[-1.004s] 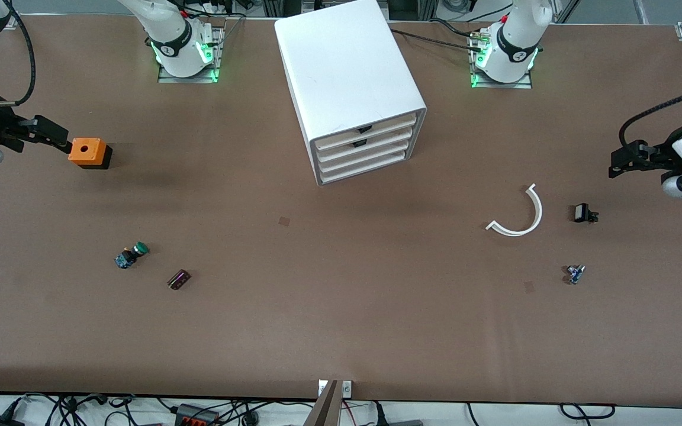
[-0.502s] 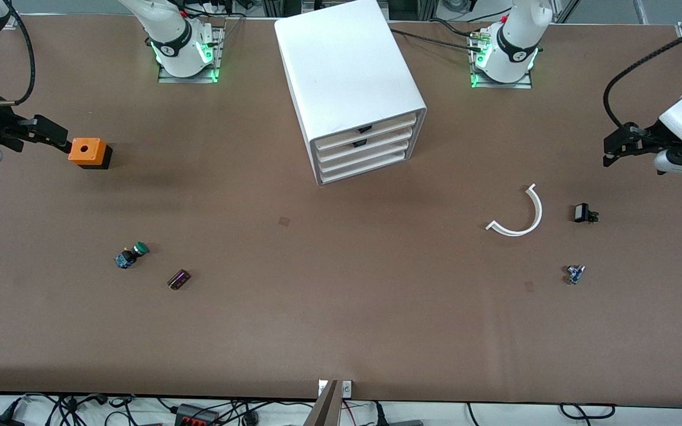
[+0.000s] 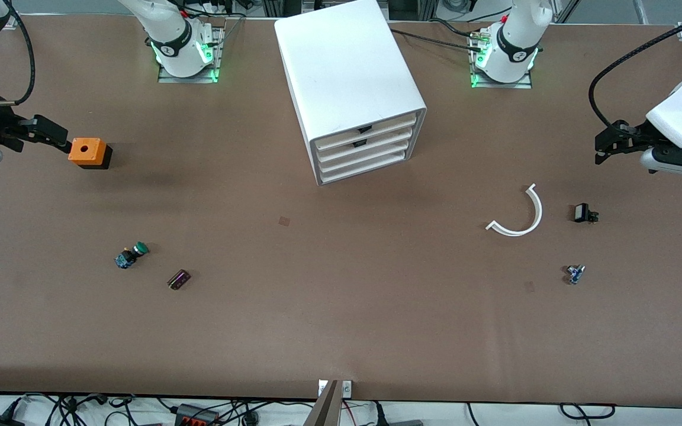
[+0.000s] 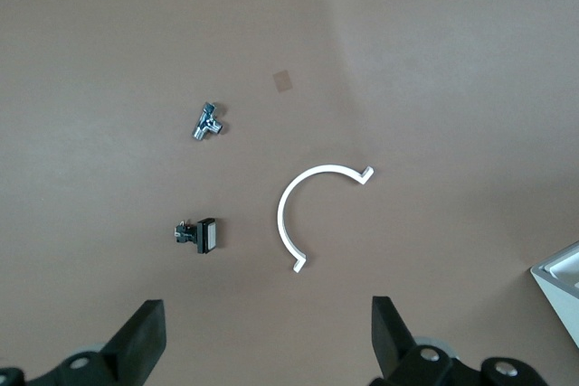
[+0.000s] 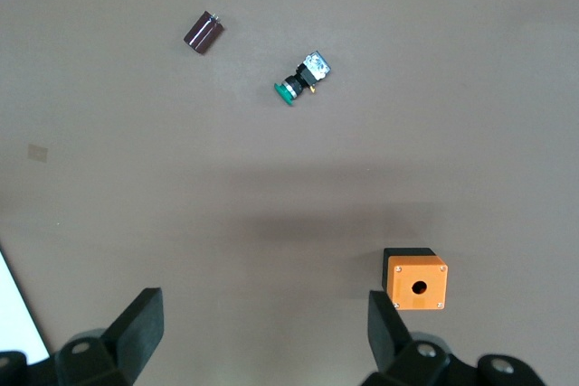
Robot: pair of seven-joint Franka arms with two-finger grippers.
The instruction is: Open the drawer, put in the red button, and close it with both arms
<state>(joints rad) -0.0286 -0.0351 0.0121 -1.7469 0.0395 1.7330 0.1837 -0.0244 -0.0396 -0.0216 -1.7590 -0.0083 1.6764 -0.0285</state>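
The white four-drawer cabinet stands between the two arm bases with every drawer pushed in. The drawer is second from the top and has a small dark handle. No red button shows in any view. My left gripper hangs open over bare table at the left arm's end, with nothing between its fingers. My right gripper is open and empty at the right arm's end, just beside the orange box.
A green-capped button and a small dark block lie toward the right arm's end. A white curved strip, a small black part and a tiny blue-silver part lie toward the left arm's end.
My left gripper has shifted toward the robots' side of the table and a little toward the cabinet, still open. The right arm and all objects have stayed put.
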